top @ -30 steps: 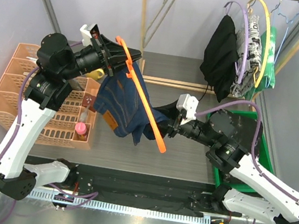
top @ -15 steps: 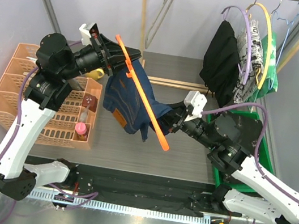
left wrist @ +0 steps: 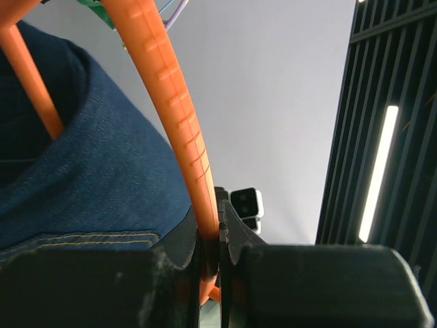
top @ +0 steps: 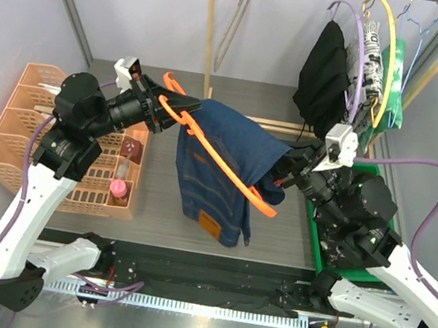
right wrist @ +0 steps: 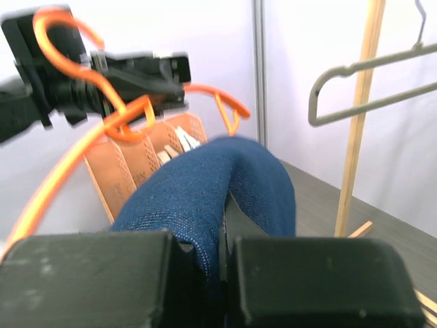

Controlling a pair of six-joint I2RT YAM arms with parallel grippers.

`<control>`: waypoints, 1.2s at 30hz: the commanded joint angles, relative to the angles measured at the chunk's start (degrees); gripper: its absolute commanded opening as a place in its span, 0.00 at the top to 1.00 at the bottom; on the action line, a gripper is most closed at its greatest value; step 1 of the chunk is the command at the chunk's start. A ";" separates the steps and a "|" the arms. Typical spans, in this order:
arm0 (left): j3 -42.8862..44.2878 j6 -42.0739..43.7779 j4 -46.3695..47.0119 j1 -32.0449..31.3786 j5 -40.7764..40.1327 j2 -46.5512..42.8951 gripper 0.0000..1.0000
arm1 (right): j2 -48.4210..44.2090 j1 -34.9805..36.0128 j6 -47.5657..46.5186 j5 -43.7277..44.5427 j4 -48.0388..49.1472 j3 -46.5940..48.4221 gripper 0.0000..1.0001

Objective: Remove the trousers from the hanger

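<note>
Left gripper (top: 163, 110) clamps the orange hanger (top: 221, 162) near its hook. Right gripper (top: 285, 172) pinches the denim trousers (top: 216, 180), draped over the hanger above the worktop (top: 145, 202) centre. Waist patch (top: 209, 222) lettering illegible.

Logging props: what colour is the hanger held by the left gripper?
Orange hanger, clearest in the top external view.

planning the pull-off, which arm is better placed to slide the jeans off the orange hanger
Right. The right gripper is shut on the denim trousers and can likely draw them off, while the left gripper clamps the orange hanger and should hold it steady.
</note>
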 commanded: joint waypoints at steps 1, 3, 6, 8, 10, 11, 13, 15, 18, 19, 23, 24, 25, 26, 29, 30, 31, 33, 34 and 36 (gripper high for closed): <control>-1.81 2.42 2.39 0.03 1.07 -1.86 1.00 | -0.01 0.12 3.76 5.02 2.52 8.13 0.99; -3.22 2.69 2.39 0.12 1.07 -2.29 1.00 | 1.39 0.12 4.82 5.03 2.52 9.63 0.99; -4.80 3.39 2.39 0.12 1.24 -2.56 1.00 | 3.77 0.03 5.44 4.76 1.73 13.32 0.99; -6.12 4.09 2.39 0.03 1.42 -2.82 1.00 | 4.91 0.03 5.35 4.76 1.72 15.78 0.99; -7.08 4.71 2.39 0.03 1.42 -3.44 1.00 | 6.66 0.03 4.56 5.11 1.46 18.50 0.99; -8.22 5.06 2.39 0.03 1.51 -3.61 1.00 | 7.28 0.03 4.12 5.29 1.11 19.74 0.99; -10.24 5.32 2.47 0.12 1.68 -4.58 1.00 | 9.74 0.03 2.54 5.20 -0.12 23.50 0.99; -11.48 5.94 2.56 0.03 1.86 -5.28 1.00 | 11.32 0.03 1.58 5.20 -1.43 26.06 0.99; -14.03 7.08 2.56 0.03 2.39 -7.13 1.00 | 13.96 -0.05 0.08 5.55 -2.31 30.46 0.99; -15.42 7.35 2.65 0.12 2.56 -7.65 1.00 | 15.18 0.03 -0.71 5.90 -2.67 32.73 0.99; -19.65 8.40 2.48 0.12 3.26 -11.07 1.00 | 18.52 0.03 -2.20 6.43 -4.34 38.46 0.99; -20.70 8.49 2.39 0.03 3.35 -11.61 1.00 | 19.32 0.03 -2.47 6.61 -4.78 39.43 0.99; -22.71 8.58 2.39 0.12 3.44 -12.31 1.00 | 20.02 0.03 -2.73 7.22 -5.04 41.35 0.99; -23.52 8.84 2.56 0.03 3.44 -13.45 1.00 | 21.42 0.03 -3.17 7.48 -5.65 42.41 0.99; -25.63 10.86 1.51 0.12 3.97 -14.86 1.00 | 24.06 0.03 -3.79 8.63 -6.80 46.37 0.99; -26.42 11.56 0.46 0.12 4.06 -15.21 1.00 | 24.68 0.03 -3.79 8.98 -6.98 48.47 0.99; -26.69 13.05 -0.33 0.12 3.97 -15.39 1.00 | 25.30 0.12 -3.79 9.68 -6.98 49.53 0.99; -27.74 14.81 -2.61 0.12 3.53 -16.44 1.00 | 27.23 0.03 -3.79 10.30 -7.33 53.03 0.99; -28.09 16.38 -3.41 0.03 3.27 -16.80 1.00 | 27.85 0.03 -5.10 10.65 -7.68 54.45 0.99; -29.40 17.36 -3.94 0.12 2.83 -17.93 1.00 | 29.69 0.12 -6.07 11.44 -9.60 58.39 0.99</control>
